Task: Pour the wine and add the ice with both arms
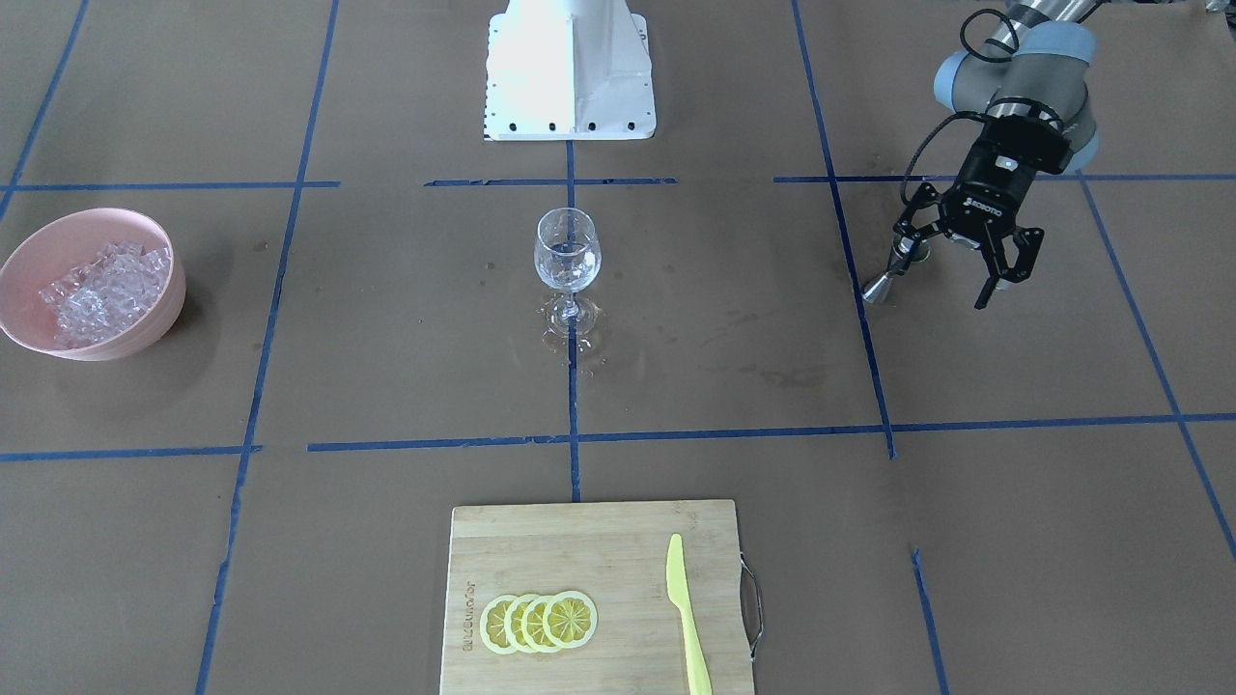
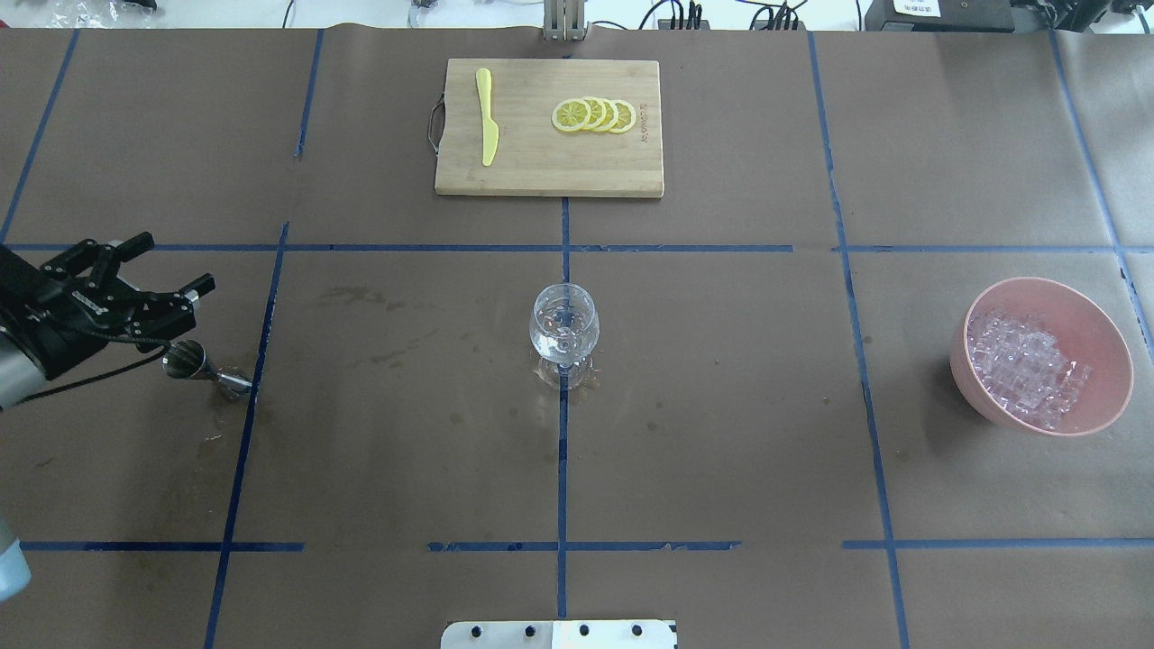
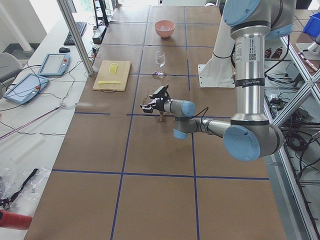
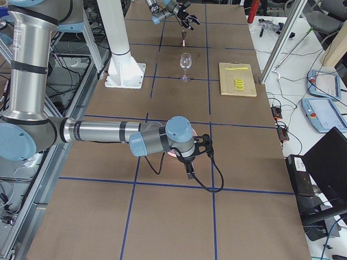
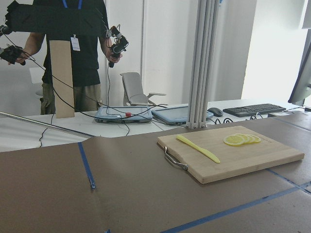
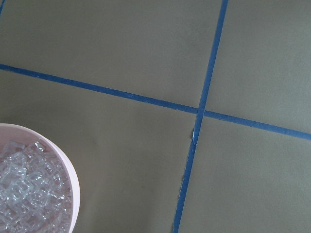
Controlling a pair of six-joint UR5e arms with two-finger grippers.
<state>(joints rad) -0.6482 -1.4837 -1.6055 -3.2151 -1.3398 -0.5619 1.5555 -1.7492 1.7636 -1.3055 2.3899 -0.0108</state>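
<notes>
Well apart from left pincer (image 2: 180, 262), wine (image 2: 562, 342)

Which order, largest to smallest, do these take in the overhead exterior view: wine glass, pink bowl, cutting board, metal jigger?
1. cutting board
2. pink bowl
3. wine glass
4. metal jigger

I'm looking into a robotics lab: the table (image 2: 721, 433) is wearing brown paper gridded with blue tape (image 2: 563, 469), teach pendants (image 3: 53, 64) and a keyboard (image 5: 256, 109) are sitting on a side desk (image 5: 43, 133), and an operator (image 5: 80, 58) (lanyard on) is standing there holding cabled gear.
</notes>
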